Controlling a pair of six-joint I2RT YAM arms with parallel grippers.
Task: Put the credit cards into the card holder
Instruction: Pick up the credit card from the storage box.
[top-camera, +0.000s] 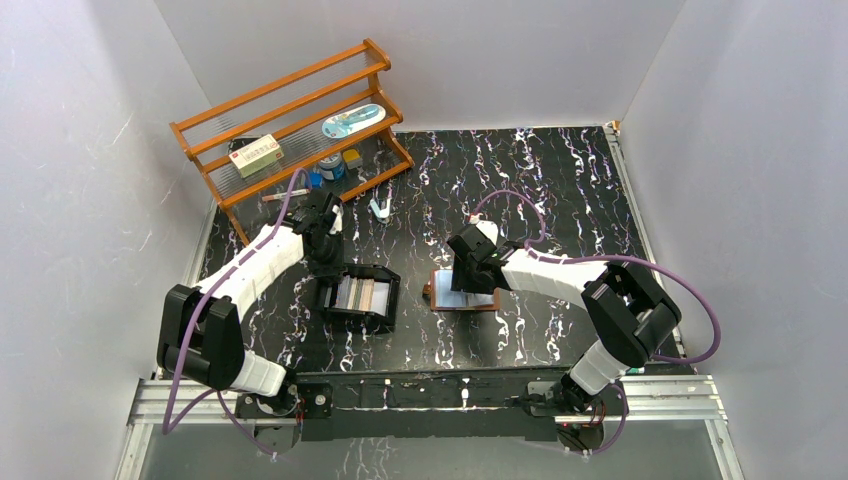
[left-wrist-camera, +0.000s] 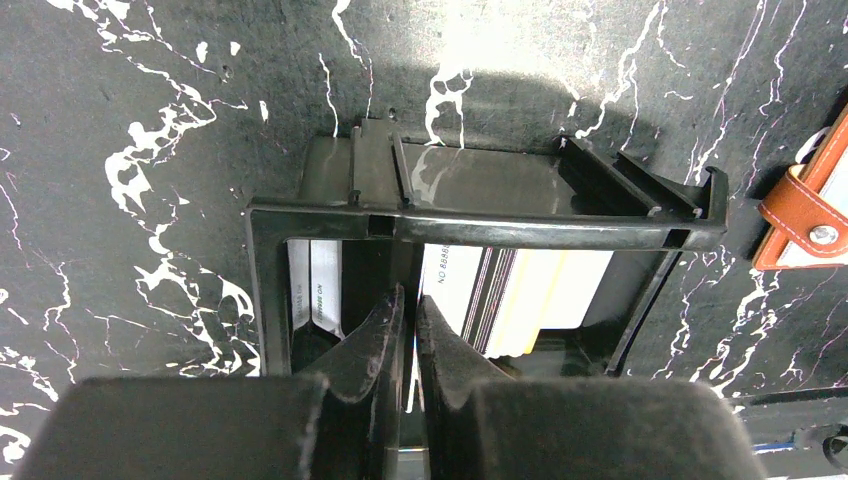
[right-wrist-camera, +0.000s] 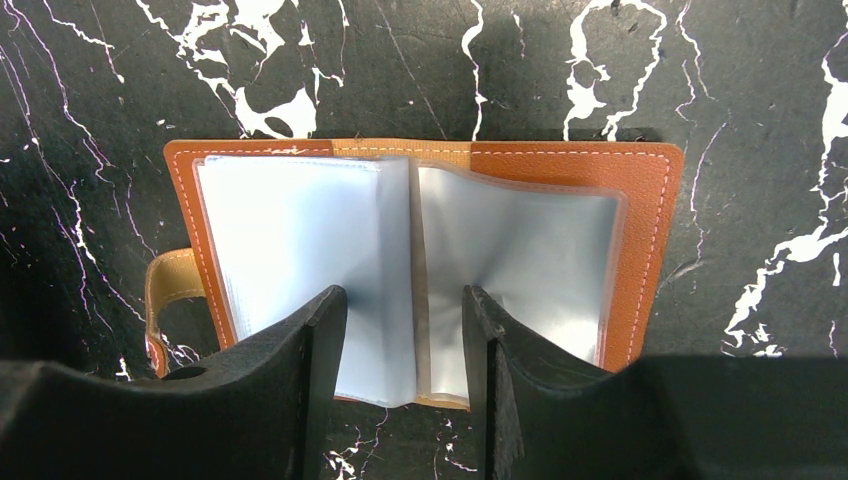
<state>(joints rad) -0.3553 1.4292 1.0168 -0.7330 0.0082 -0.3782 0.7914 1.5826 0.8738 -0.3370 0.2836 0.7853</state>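
Cards (left-wrist-camera: 545, 290) stand on edge in a black tray (left-wrist-camera: 480, 228), directly under the left gripper (left-wrist-camera: 408, 322). Its jaws are drawn to a slit among them, and it cannot be told whether they pinch one. The holder (right-wrist-camera: 645, 210) lies open just right of the tray, pockets up, beneath the right gripper (right-wrist-camera: 405, 335), jaws parted.

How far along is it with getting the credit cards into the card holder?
Done: the card holder lies open, its clear sleeves looking empty. In hand: the right gripper is open over its spine; the left gripper, nearly closed, is down among the credit cards standing in the black tray. Left: every card transfer.
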